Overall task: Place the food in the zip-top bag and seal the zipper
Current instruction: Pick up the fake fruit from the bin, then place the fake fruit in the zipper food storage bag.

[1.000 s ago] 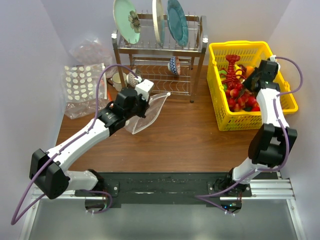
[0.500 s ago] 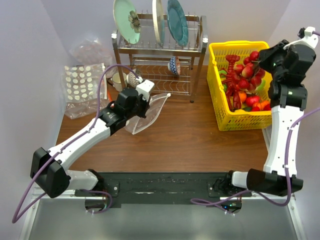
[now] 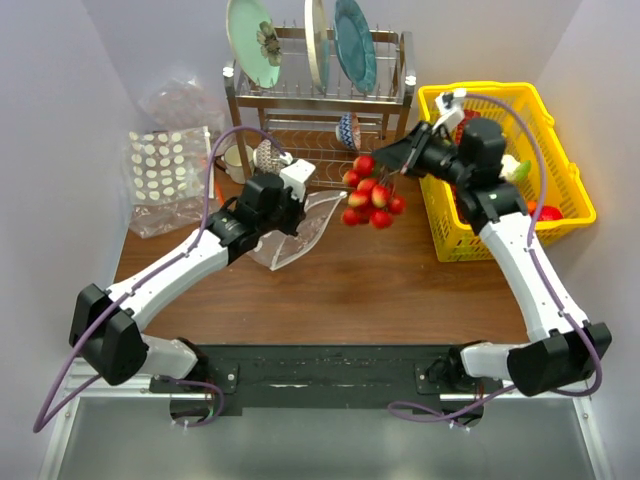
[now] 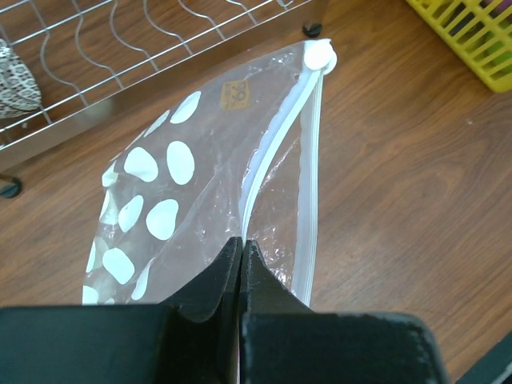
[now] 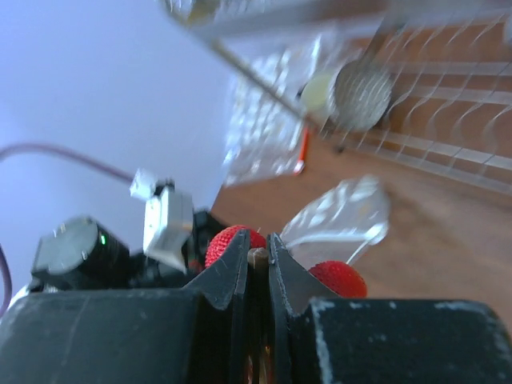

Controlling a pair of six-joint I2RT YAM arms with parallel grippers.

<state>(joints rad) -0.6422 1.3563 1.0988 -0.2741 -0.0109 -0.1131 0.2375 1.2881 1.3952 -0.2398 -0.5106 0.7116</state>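
Note:
The zip-top bag (image 3: 305, 222) is a clear pouch with white spots, held up over the brown table in front of the dish rack. Its zipper (image 4: 282, 132) gapes open, with a white slider (image 4: 321, 56) at the far end. My left gripper (image 3: 283, 212) is shut on the near lip of the bag (image 4: 184, 184), the jaws (image 4: 242, 244) pinched together on the plastic. My right gripper (image 3: 398, 162) is shut on the stem of a bunch of red toy berries (image 3: 368, 195), which hangs in the air just right of the bag. In the right wrist view the jaws (image 5: 258, 258) clamp the brown stem, with berries (image 5: 336, 278) below.
A yellow basket (image 3: 500, 95) at the back right holds more toy food (image 3: 545, 212). A metal dish rack (image 3: 320, 110) with plates stands at the back centre. A flat pack with rows of white dots (image 3: 165, 175) and a wrinkly sack (image 3: 185, 100) lie at the back left.
My right arm lifted the bunch of red berries out of the yellow basket and swung it left, over the table beside the bag. My left gripper has kept its hold on the bag.

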